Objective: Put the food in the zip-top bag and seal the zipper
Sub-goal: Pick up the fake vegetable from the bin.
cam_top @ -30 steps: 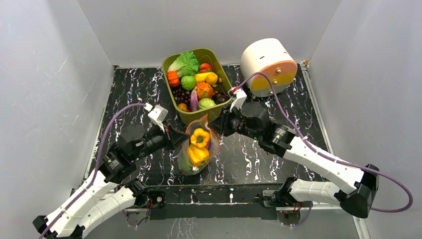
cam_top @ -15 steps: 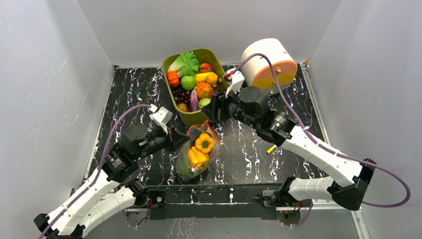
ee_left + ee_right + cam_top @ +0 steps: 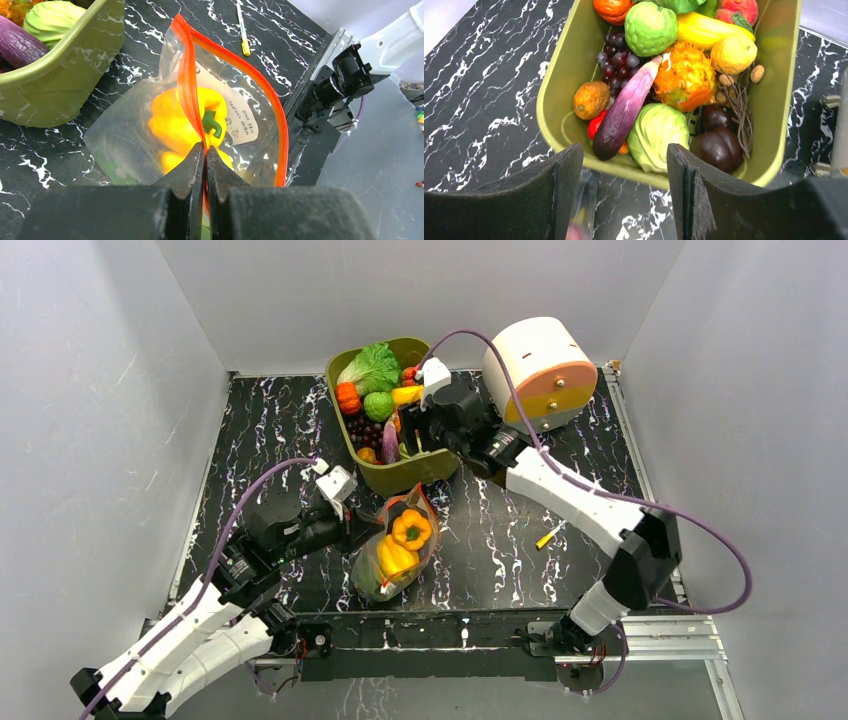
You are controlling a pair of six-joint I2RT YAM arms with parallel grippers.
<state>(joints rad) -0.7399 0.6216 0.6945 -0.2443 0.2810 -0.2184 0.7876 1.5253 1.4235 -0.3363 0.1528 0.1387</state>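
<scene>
Left gripper (image 3: 205, 152) pinched tight on one lip of the thin red-orange zipper strip (image 3: 186, 75). Crinkly clear zip-top bag (image 3: 120, 140) lies on black marbled table (image 3: 270, 430) beside olive-green plastic tub (image 3: 551, 97), with glossy yellow toy peppers (image 3: 172, 122) inside. Right gripper (image 3: 624, 155) spread wide, empty, over tub. Risks: with one lip held, the mouth may fold shut. The long purple toy eggplant (image 3: 624, 115) may slip or snag the rim.
</scene>
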